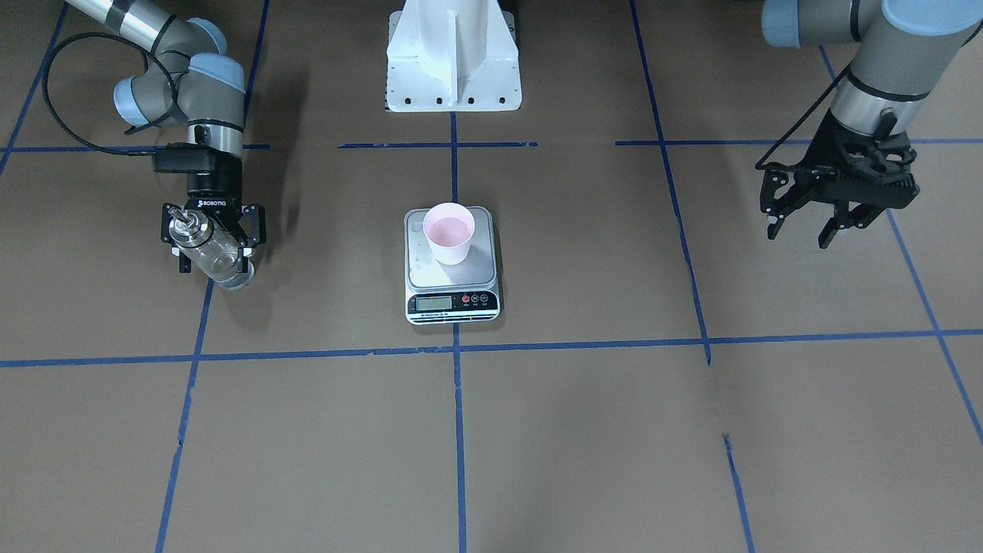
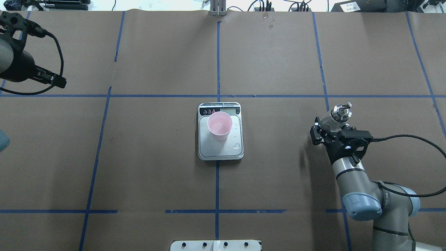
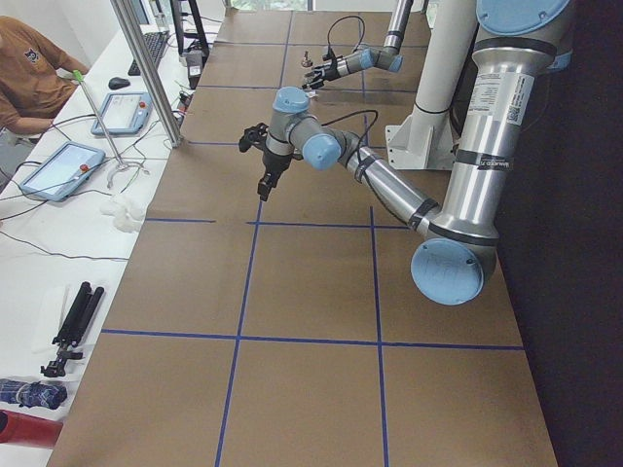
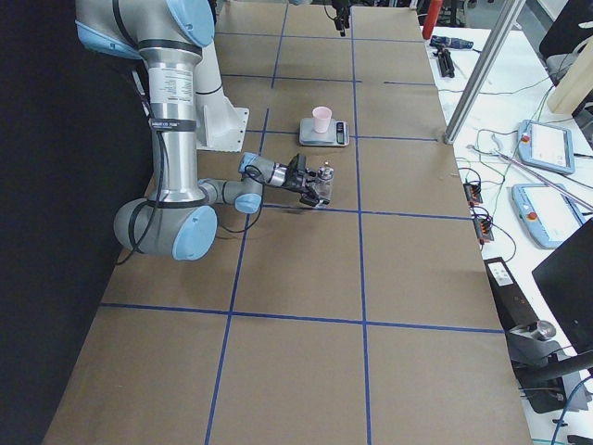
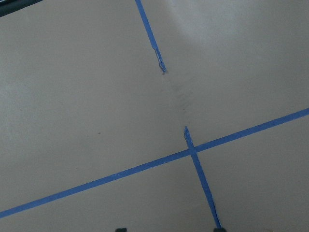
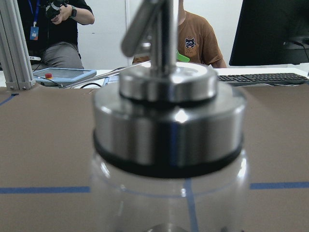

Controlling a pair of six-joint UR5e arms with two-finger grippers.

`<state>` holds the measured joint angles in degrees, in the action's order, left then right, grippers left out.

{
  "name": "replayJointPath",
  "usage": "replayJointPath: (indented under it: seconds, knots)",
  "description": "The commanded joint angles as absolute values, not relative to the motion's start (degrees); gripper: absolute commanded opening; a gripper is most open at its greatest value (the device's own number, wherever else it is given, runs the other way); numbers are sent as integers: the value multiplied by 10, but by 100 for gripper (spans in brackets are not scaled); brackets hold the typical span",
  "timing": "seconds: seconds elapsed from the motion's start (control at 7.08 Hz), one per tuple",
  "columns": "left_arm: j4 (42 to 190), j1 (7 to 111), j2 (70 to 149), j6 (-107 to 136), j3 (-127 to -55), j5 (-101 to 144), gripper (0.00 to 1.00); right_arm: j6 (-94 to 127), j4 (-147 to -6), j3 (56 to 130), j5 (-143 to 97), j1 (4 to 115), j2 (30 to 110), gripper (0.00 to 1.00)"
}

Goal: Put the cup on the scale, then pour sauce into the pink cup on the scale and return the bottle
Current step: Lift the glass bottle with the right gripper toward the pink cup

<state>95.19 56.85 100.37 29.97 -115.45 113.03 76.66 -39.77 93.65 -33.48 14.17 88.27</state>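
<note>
The pink cup [image 1: 450, 233] stands upright on the silver platform of the scale [image 1: 453, 302], toward its display end, near the table's centre. Both also show from overhead, the cup [image 2: 220, 124] on the scale [image 2: 220, 151]. Off to the robot's right, my right gripper [image 1: 216, 257] is open around the clear glass bottle [image 1: 211, 252], spout up and slightly tilted. The bottle's metal collar [image 6: 168, 121] fills the right wrist view. I cannot make out the sauce through the glass. My left gripper [image 1: 799, 234] hangs open and empty, far from the scale.
A few wet spots [image 2: 237, 145] lie on the scale's platform beside the cup. The white robot base [image 1: 453, 57] stands behind the scale. Blue tape lines grid the brown table. People sit at a side desk [image 3: 68, 146] beyond the table's far edge.
</note>
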Motion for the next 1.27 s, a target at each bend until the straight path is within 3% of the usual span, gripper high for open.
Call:
replayJointPath:
  seconds: [0.0, 0.14, 0.28, 0.71, 1.13]
  knots:
    - [952, 568, 1004, 300, -1155, 1130, 68, 766, -396, 938, -333, 140, 880, 40]
    - [952, 569, 1004, 300, -1155, 1130, 68, 766, -397, 937, -326, 136, 881, 15]
    - [951, 569, 1004, 300, -1159, 1131, 68, 755, -398, 942, -319, 137, 881, 0]
    - [951, 569, 1004, 300, -1165, 1132, 68, 597, -408, 1027, -319, 141, 881, 0]
    - [951, 570, 1004, 300, -1166, 1136, 68, 579, -651, 1123, -317, 141, 847, 0]
